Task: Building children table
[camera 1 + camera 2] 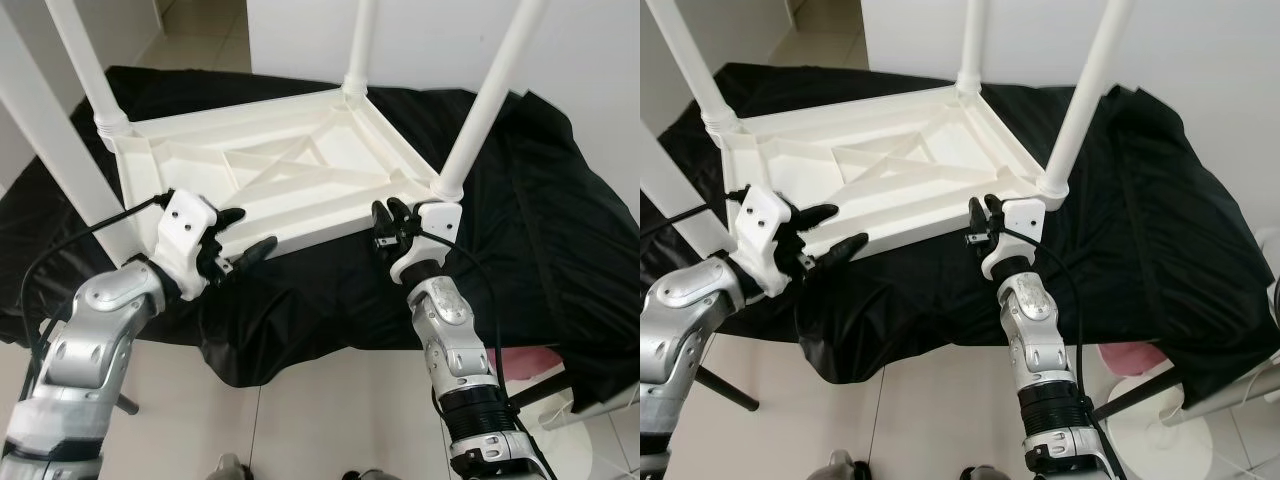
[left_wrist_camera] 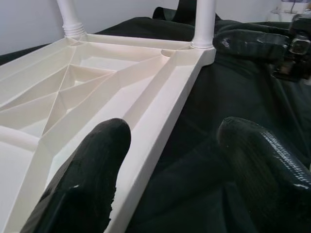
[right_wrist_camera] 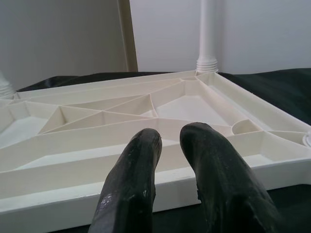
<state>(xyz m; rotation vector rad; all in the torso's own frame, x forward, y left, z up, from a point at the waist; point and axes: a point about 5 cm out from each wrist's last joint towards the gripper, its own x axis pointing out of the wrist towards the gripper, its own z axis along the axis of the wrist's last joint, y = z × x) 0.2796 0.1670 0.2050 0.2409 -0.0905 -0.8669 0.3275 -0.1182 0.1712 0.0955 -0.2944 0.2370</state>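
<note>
Left eye view: upturned white plastic children's table (image 1: 290, 185), centre frame on a black-draped surface (image 1: 540, 230); four white legs fitted.
Left wrist view: left gripper (image 2: 170, 170), jaws open astride the near rim.
Right wrist view: right gripper (image 3: 170, 145), jaws nearly closed, empty, above the rim.
Advice: grip both rim sides evenly before turning it over.

You're looking at two silver, segmented arms with black joint rings. The left gripper (image 1: 240, 235) has a white housing with dark screw holes and long black fingers; the right gripper (image 1: 392, 215) matches it. Black cables loop off both wrists.
</note>
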